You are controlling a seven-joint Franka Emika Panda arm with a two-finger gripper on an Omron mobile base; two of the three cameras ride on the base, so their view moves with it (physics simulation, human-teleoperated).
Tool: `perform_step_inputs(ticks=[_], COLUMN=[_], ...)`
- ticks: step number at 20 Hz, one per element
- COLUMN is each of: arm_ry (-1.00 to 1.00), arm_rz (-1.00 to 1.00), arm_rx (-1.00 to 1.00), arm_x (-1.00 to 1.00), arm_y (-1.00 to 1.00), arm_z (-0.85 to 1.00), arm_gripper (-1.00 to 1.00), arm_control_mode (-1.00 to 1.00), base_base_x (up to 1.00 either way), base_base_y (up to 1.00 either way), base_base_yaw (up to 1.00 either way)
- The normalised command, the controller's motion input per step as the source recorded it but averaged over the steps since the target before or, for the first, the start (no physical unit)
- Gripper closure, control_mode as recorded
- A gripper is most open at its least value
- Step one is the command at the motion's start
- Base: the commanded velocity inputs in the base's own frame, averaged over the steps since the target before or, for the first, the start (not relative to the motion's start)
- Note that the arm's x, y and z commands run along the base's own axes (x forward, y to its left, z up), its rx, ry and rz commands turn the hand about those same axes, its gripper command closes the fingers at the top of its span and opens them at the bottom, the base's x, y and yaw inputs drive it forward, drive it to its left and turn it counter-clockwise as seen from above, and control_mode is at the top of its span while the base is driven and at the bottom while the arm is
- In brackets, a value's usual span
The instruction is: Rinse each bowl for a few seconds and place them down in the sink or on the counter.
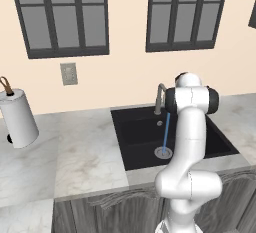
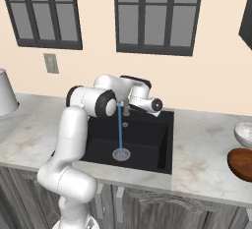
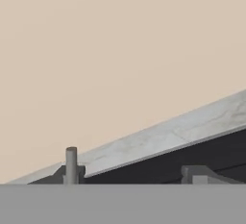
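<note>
Left base view: water runs from the tap into the sink. Right base view: a bowl waits on the counter, far right, so rinsing seems barely begun. Hand view: the claw's opening cannot be told; nothing looks held.

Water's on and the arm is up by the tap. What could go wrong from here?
1. The hand sits close beside the tap; swinging away could knock it.
2. The brown bowl lies at the counter's far right, beside a pale bowl; reaching might bump either.
3. The water stream runs unused.
</note>
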Motion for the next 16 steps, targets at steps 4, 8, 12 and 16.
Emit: perform_step_inputs(ticks=[4, 8, 12, 16], arm_ry=[-0.03, -0.01, -0.01, -0.01], arm_rz=[0.0, 0.0, 0.0, 0.0], arm_rx=[0.09, 0.07, 0.08, 0.07], arm_x=[-0.04, -0.01, -0.03, 0.0], arm_y=[-0.57, -0.47, -0.48, -0.46], arm_z=[0.36, 0.46, 0.56, 0.61], arm_gripper=[-1.0, -1.0, -1.0, -1.0], arm_control_mode=[-1.0, -1.0, -1.0, -1.0], base_base_x=[0.0, 0.0, 0.0, 0.0], base_base_y=[0.0, 0.0, 0.0, 0.0], base_base_yaw=[0.0, 0.0, 0.0, 0.0])
